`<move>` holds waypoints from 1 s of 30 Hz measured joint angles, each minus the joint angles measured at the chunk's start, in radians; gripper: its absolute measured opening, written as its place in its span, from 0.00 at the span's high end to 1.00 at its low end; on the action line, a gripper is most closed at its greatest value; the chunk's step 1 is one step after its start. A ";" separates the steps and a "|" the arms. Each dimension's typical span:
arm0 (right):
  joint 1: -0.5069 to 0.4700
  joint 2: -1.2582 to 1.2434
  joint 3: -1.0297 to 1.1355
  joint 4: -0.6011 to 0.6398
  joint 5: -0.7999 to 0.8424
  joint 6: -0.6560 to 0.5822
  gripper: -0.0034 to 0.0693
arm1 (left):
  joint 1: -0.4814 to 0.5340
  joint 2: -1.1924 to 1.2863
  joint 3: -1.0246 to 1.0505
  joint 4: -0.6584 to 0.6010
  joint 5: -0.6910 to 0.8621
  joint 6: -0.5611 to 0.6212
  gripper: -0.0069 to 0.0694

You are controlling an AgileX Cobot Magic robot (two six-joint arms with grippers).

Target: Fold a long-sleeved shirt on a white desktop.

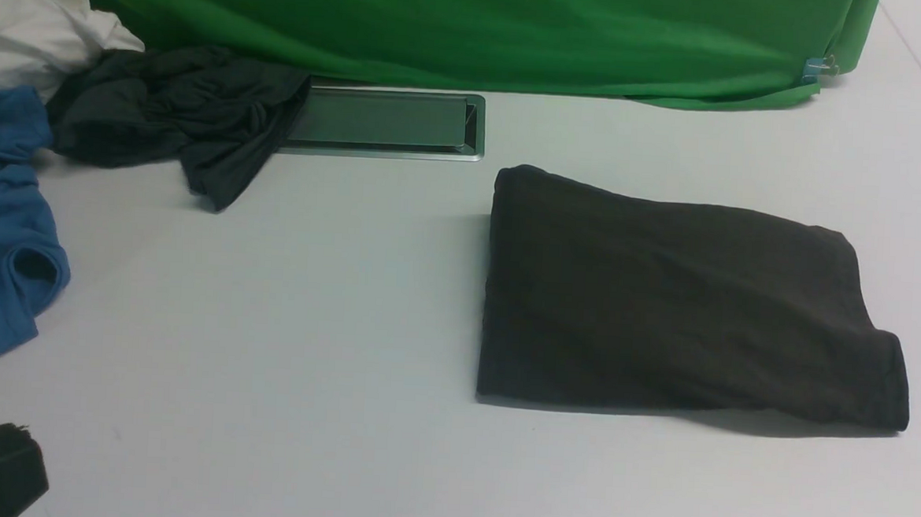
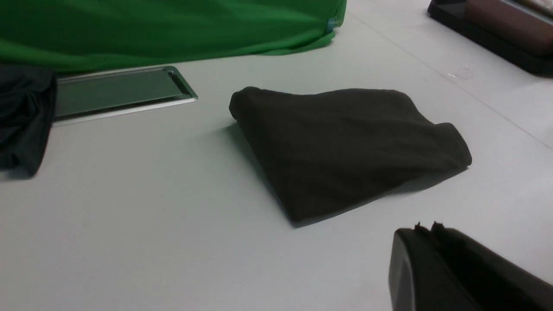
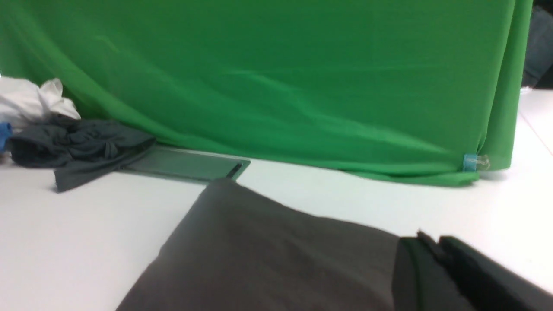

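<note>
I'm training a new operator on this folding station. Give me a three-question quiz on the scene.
1. True or false: the long-sleeved shirt lies folded on the white desktop.
2. What partly covers the cable tray? A) blue garment B) dark grey garment C) green backdrop
3. Fill in: the left gripper touches ____ garment.

Key: 1 true; 2 B, the dark grey garment; 3 no.
</note>
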 joint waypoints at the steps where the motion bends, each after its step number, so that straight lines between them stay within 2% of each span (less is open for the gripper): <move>1: 0.000 -0.001 0.000 0.000 0.000 0.000 0.89 | 0.000 -0.002 0.000 0.000 0.000 0.000 0.89; 5: 0.000 -0.001 0.000 0.000 0.001 0.000 0.87 | 0.000 -0.002 0.001 0.013 0.000 0.019 0.89; 8: 0.000 -0.001 0.000 0.000 0.001 0.000 0.86 | 0.000 -0.004 0.014 0.103 -0.048 0.165 0.89; 10: 0.000 -0.001 0.000 0.000 0.001 0.000 0.86 | 0.000 -0.004 0.026 0.134 -0.083 0.197 0.89; 12: 0.000 -0.001 0.000 0.000 0.001 0.000 0.85 | 0.000 -0.007 0.090 0.191 -0.228 0.245 0.89; 14: 0.000 -0.001 0.000 0.000 0.001 0.000 0.84 | 0.000 -0.027 0.168 0.227 -0.425 0.242 0.89; 16: 0.000 -0.001 0.000 0.000 0.001 0.000 0.83 | 0.000 -0.059 0.253 0.261 -0.580 0.194 0.89; 17: 0.000 -0.001 0.000 0.000 0.001 0.000 0.82 | 0.000 -0.086 0.317 0.303 -0.668 0.134 0.89; 18: 0.000 -0.001 0.000 0.000 0.001 0.000 0.82 | 0.000 -0.109 0.374 0.351 -0.724 0.061 0.89; 19: 0.000 -0.001 0.000 0.000 0.001 0.000 0.82 | 0.000 -0.113 0.386 0.372 -0.734 0.044 0.89; 20: 0.000 -0.001 0.000 0.000 0.001 0.000 0.81 | 0.001 -0.158 0.499 0.461 -0.795 -0.131 0.89; 21: 0.000 -0.001 0.000 0.000 0.001 0.000 0.81 | 0.001 -0.171 0.542 0.492 -0.810 -0.229 0.89; 22: 0.000 -0.001 0.000 0.000 0.001 0.000 0.81 | 0.001 -0.174 0.553 0.499 -0.810 -0.229 0.89; 23: 0.000 -0.001 0.000 0.000 0.001 0.000 0.80 | 0.002 -0.183 0.631 0.531 -0.817 -0.348 0.89; 26: 0.000 -0.002 0.000 0.000 0.001 0.000 0.79 | 0.002 -0.187 0.694 0.540 -0.756 -0.426 0.89; 30: 0.000 -0.002 0.000 0.000 0.001 0.000 0.78 | 0.002 -0.190 0.701 0.540 -0.715 -0.446 0.89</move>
